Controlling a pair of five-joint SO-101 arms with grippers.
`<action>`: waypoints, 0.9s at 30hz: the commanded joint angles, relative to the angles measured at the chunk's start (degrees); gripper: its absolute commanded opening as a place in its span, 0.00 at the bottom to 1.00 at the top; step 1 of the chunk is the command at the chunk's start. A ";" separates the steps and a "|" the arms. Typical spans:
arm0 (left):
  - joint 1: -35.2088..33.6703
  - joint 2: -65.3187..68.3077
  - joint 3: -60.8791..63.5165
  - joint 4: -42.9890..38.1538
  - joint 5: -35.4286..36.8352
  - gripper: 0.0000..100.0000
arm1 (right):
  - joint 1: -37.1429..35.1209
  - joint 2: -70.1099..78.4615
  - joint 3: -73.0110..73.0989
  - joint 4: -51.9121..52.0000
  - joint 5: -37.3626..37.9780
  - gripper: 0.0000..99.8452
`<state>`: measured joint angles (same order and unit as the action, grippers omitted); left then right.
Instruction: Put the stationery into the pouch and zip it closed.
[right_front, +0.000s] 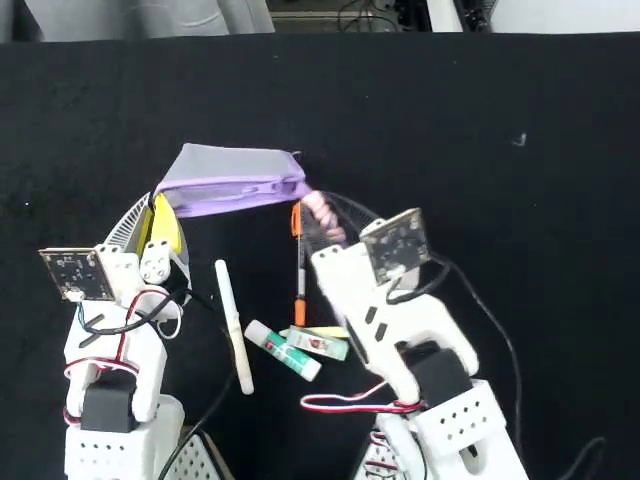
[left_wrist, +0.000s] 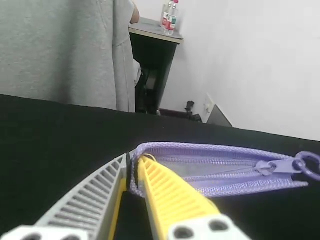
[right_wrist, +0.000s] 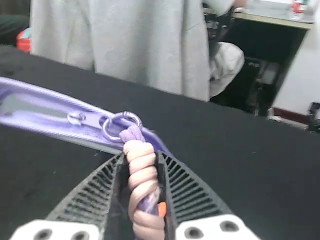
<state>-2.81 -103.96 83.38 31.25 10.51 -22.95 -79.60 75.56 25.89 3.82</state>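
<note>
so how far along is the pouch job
Done: nothing visibly packed. In hand: the left hand pinches one end of the purple pouch, the right hand grips its pink cord, zip open. Left: the white pen, orange pen and white tube lie on the table, then zipping shut.

Lilac pouch (right_front: 225, 178), pink braided cord (right_wrist: 141, 165), black table (right_front: 560, 200) — orange pen (right_front: 299, 270), white pen (right_front: 232, 325).

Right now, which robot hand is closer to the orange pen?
Right. The right gripper holds the pink cord beside the orange pen; the left gripper clamps the pouch farther away.
</note>
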 joint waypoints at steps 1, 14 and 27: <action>-1.71 -0.62 -0.48 -1.32 0.00 0.03 | 4.84 -1.89 -6.46 2.73 0.35 0.01; -1.80 -0.53 -0.40 -1.23 0.00 0.03 | 6.95 -1.89 -13.05 14.33 0.62 0.01; -1.10 -0.18 -0.48 0.35 -2.20 0.04 | 2.29 -2.42 -16.22 21.36 3.25 0.01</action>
<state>-2.99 -103.96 83.38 31.25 10.51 -20.04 -81.01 63.69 45.49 6.55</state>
